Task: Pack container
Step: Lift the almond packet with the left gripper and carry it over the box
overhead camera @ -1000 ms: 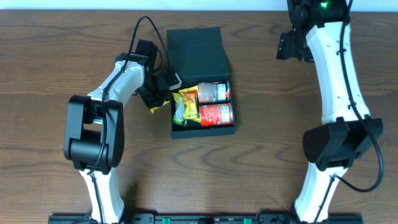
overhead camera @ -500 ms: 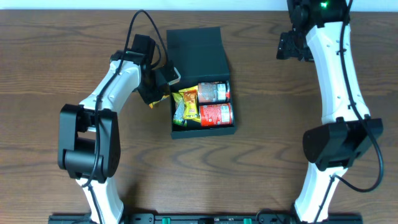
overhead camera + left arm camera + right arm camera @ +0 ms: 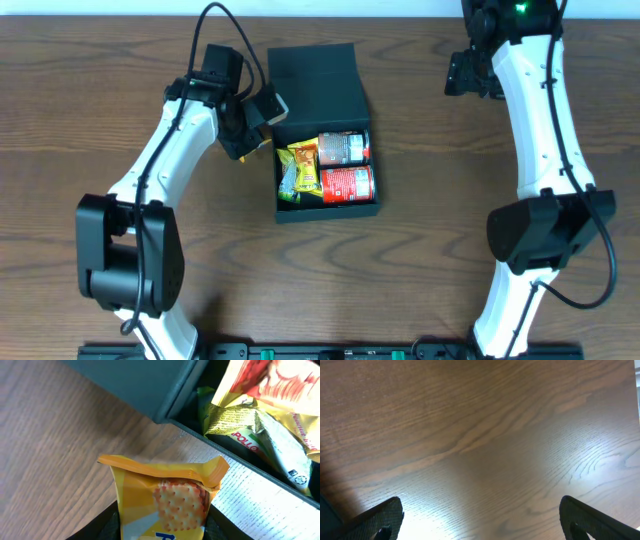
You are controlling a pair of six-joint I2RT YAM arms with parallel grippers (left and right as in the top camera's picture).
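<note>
- Left arm: extended from the near edge toward the far-left, forearm angled inward, wrist beside the container's [image 3: 318,75] left wall.
- Left tool [image 3: 250,137]: clenched on a yellow cracker packet [image 3: 160,505], held above the tabletop [image 3: 80,120] just outside the wall.
- Container: far-centre of the tabletop, lid open and lying toward the far edge. A red can, a silver can and snack packets [image 3: 299,170] lie inside.
- Right arm: stretched nearly straight toward the far-right corner.
- Right tool [image 3: 482,522]: released, fingers [image 3: 380,519] wide apart over bare wood.
</note>
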